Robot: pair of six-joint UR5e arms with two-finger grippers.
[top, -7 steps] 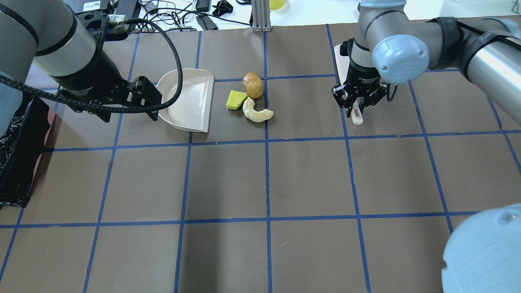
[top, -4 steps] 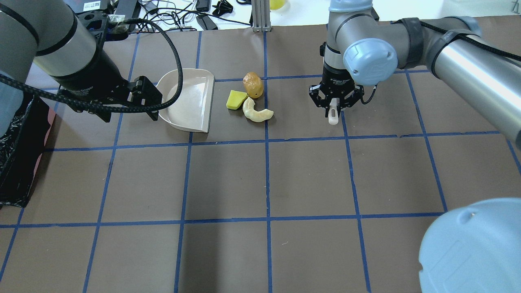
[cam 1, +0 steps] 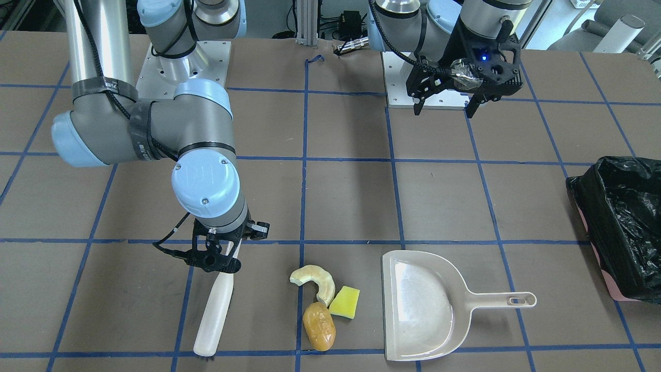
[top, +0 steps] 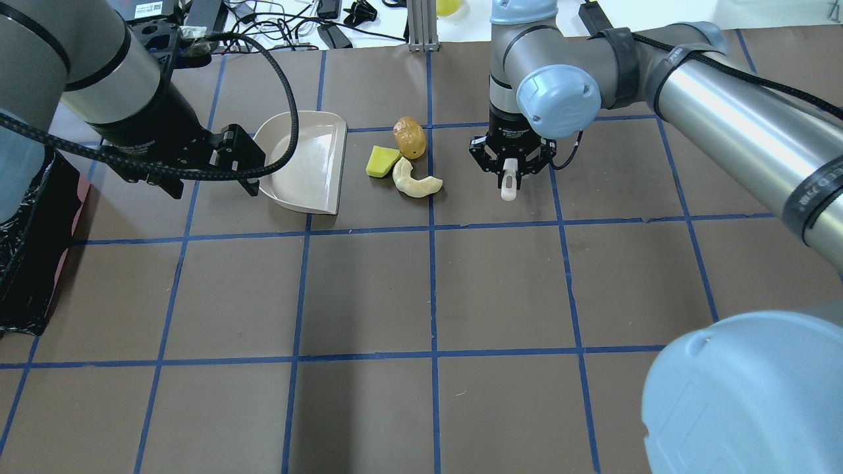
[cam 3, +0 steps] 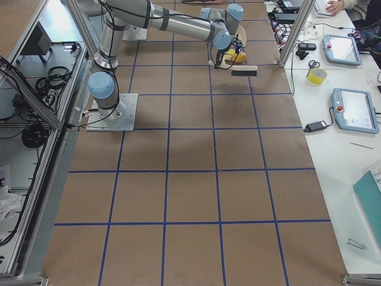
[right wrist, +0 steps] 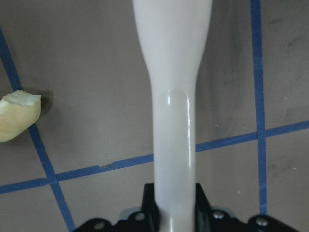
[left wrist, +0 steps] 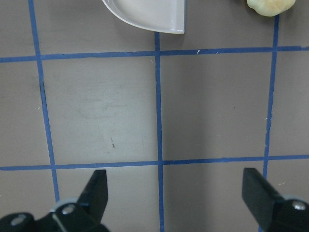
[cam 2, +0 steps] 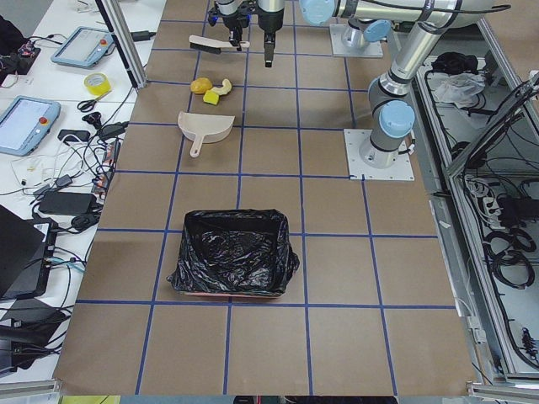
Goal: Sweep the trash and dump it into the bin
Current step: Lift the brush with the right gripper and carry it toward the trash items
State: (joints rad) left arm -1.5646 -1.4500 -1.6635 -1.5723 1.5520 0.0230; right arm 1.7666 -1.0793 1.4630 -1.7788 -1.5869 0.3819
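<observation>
Starting the sweep, as I read it. Right gripper (cam 1: 217, 258) pinches the brush (cam 1: 213, 312) by its handle, just beside the trash. 3 pieces lie clustered on the desk (top: 500, 289) between brush and dustpan (cam 1: 418, 305): crescent (cam 1: 315, 279), yellow wedge (cam 1: 345, 302), brown lump (cam 1: 319, 326). None is in the pan. Left gripper (left wrist: 176, 191) hangs spread, holding nothing. Bin (cam 1: 583, 201) stands well apart. Next I judge: push the brush toward the pan mouth, and steady the pan.

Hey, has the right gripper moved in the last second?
Yes. In the overhead view the right gripper, shut on the brush, has slid left, crossing the vertical blue tape line, toward the crescent slice.
</observation>
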